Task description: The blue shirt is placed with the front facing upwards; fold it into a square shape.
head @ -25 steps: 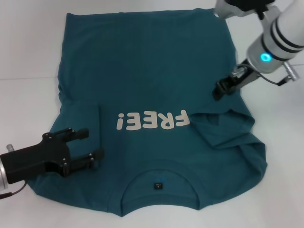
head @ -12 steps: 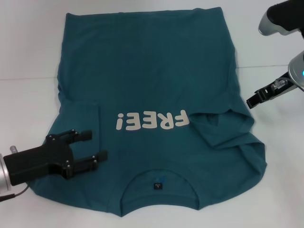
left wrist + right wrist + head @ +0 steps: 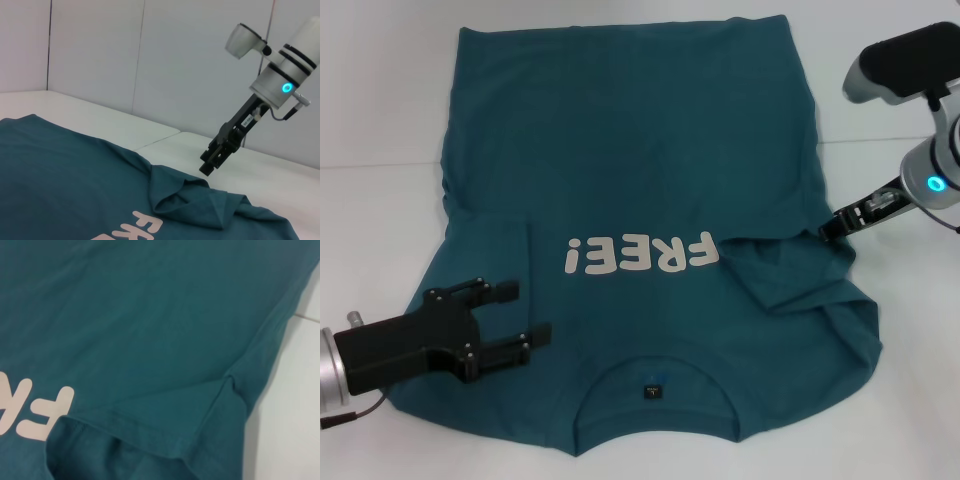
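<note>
The blue shirt lies flat on the white table, front up, with its collar and small dark tag nearest me. The cream "FREE!" lettering crosses the chest. Both sleeves lie folded in over the body; the right one is rumpled. My left gripper is open and empty, low over the shirt's left shoulder. My right gripper is at the shirt's right edge beside the folded sleeve; it also shows in the left wrist view, just above the cloth. The right wrist view shows the shirt's side edge and lettering.
The white table shows bare to the left and right of the shirt and along the near edge. A pale wall stands behind the table in the left wrist view.
My right gripper swung off the shirt to the right, then came back down to the shirt's right edge by the folded sleeve. My left gripper crept slightly right over the shoulder.
</note>
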{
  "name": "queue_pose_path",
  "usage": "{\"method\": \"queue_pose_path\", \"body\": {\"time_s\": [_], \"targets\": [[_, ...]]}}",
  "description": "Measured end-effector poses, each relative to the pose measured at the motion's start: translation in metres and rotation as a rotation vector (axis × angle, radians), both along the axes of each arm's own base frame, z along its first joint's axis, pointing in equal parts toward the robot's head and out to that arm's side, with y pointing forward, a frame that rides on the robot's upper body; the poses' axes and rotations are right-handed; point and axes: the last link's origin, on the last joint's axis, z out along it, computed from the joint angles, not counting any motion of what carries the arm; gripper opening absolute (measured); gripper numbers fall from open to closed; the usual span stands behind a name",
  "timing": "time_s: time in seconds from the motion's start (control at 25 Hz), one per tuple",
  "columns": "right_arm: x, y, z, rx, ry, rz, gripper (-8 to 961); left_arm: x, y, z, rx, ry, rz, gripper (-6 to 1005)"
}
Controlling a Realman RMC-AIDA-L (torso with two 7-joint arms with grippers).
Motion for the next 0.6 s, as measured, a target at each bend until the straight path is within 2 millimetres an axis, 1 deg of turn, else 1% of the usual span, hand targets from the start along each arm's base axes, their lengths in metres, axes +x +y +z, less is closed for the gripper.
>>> {"method": "queue_pose_path", "body": {"time_s": [0.16,0.4,0.6], "targets": [[0.002,0.001,-0.006,-0.003,-0.011,0.009,675,0.000,0.000,0.000,0.000,0.000,0.002,765],[0.010,0.003,-0.006,0.010,-0.024,0.007,632,0.000,-0.001,-0.001,0.000,-0.001,0.001,765],[0.011,0.004,-0.007,0.020,-0.028,0.015,596,0.000,0.000,-0.001,0.000,-0.001,0.000,765]]}}
